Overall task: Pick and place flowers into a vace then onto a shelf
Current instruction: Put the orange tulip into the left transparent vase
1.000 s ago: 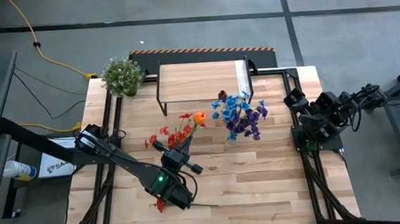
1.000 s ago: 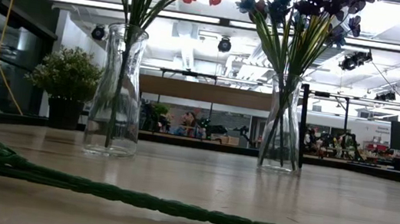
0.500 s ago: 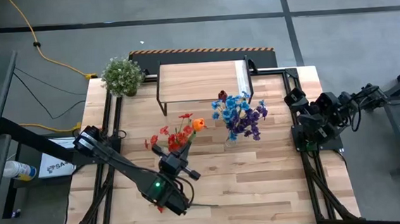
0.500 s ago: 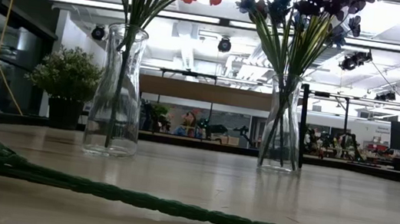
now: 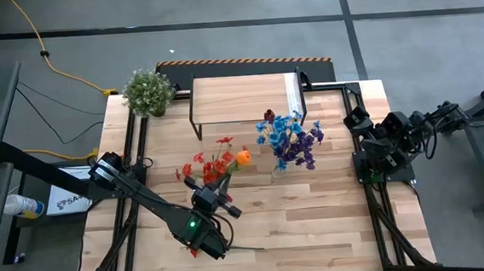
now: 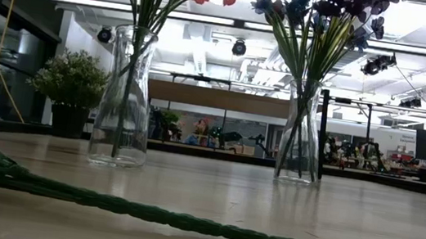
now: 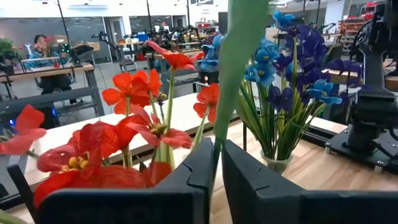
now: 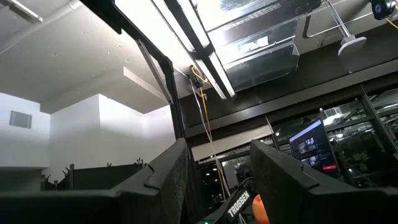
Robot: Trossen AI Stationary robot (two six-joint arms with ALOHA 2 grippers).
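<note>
We see the left pincer (image 7: 214, 177) clenched on a green stem (image 7: 239, 68), and the right pincer (image 8: 214, 180) released above the bench (image 5: 315, 207).

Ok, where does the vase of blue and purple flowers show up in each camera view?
High view: vase of blue and purple flowers, right of centre, in front of the shelf.
Low view: right-hand vase.
Left wrist view: right side, beyond the red flowers.
Right wrist view: not in it.
Shared landmark: the red flowers beside it.

text: "TROSSEN" | on: dark arm part (image 8: 238, 205) | view: right wrist
</note>
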